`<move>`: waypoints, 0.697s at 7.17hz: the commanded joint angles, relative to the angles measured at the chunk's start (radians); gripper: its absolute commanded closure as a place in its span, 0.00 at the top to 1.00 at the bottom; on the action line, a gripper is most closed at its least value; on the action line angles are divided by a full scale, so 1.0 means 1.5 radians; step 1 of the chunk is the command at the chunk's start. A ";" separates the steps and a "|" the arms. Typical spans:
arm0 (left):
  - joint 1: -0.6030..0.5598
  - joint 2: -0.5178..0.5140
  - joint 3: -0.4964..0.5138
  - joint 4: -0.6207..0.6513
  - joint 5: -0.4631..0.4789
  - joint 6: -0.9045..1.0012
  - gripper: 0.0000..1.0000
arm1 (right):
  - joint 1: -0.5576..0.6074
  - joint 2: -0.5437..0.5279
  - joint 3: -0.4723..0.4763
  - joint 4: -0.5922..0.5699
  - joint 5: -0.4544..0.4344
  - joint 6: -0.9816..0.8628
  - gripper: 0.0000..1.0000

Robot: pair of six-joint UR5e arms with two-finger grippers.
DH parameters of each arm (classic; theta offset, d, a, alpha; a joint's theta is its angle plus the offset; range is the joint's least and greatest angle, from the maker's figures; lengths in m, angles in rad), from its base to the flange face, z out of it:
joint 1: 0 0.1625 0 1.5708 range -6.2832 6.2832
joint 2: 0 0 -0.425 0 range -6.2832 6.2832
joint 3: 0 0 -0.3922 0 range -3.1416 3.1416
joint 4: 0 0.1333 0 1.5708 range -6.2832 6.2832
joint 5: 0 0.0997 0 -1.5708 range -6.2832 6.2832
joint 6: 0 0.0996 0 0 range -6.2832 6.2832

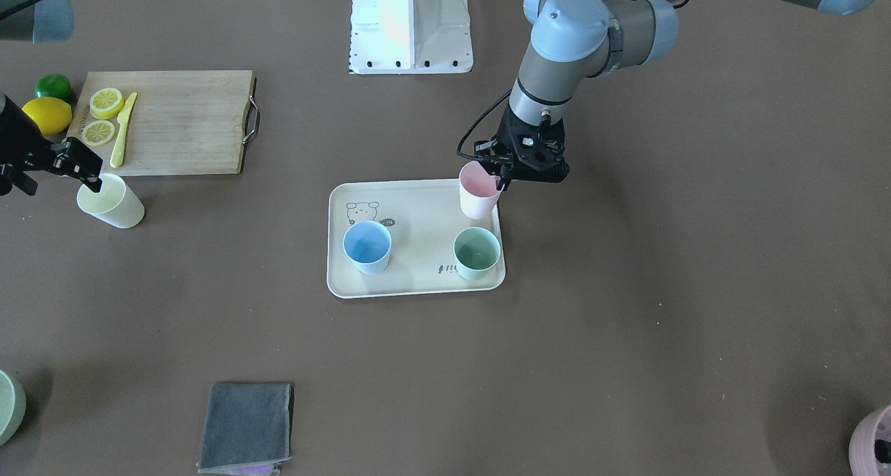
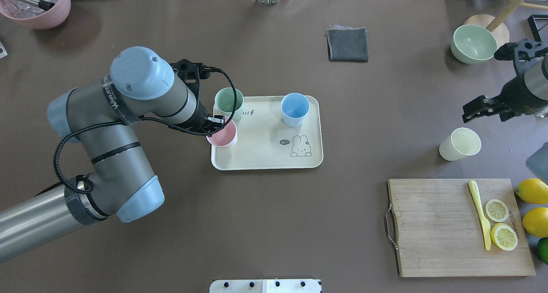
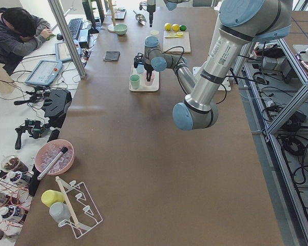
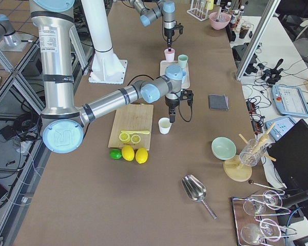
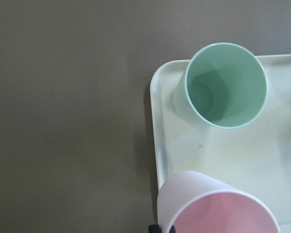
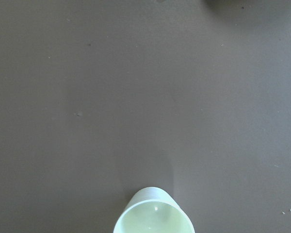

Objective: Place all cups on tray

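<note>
Exterior front-facing: a cream tray (image 1: 418, 208) with a cartoon drawing lies in the middle of the brown worktop (image 1: 626, 323). A light blue cup (image 1: 367, 248) and a mint green cup (image 1: 477, 253) stand upright on it, well apart. The left gripper (image 1: 501, 178) pinches the rim of a pink cup (image 1: 477, 196). This cup leans over the tray corner nearest the robot, and I cannot tell whether its base rests on the tray. A pale yellow cup (image 1: 111, 203) stands off the tray on the worktop, near a wooden cutting board (image 1: 181, 124). The right gripper (image 1: 59, 173) hangs well above its rim.

Overhead exterior: the pink cup is just beside the mint green cup at the tray's left end. The pale yellow cup is well to the right of the tray. The right gripper's fingers look spread and hold nothing.

Exterior left: the near arm reaches along the worktop to the tray, where the cups show only as small shapes.

Exterior right: the near arm's gripper points straight down above the pale yellow cup. Two lemons (image 4: 134, 154) and a lime (image 4: 115, 154) lie by the cutting board.

Left wrist-mounted: the mint green cup stands upright in a tray corner, and the tilted pink cup fills the lower edge.

Right wrist-mounted: the pale yellow cup's open mouth sits at the bottom edge, on the worktop.
</note>
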 commanded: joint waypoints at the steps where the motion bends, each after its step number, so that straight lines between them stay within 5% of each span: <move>1: 0.022 -0.021 0.028 -0.001 0.030 -0.007 0.00 | 0.007 -0.022 -0.002 0.001 0.001 -0.019 1.00; 3: 0.026 -0.026 0.003 -0.001 0.034 -0.004 0.98 | 0.005 -0.052 -0.001 0.002 0.000 -0.019 0.99; 5: 0.005 -0.023 -0.033 0.004 0.031 0.000 0.98 | -0.004 -0.049 -0.022 0.018 -0.002 -0.012 0.94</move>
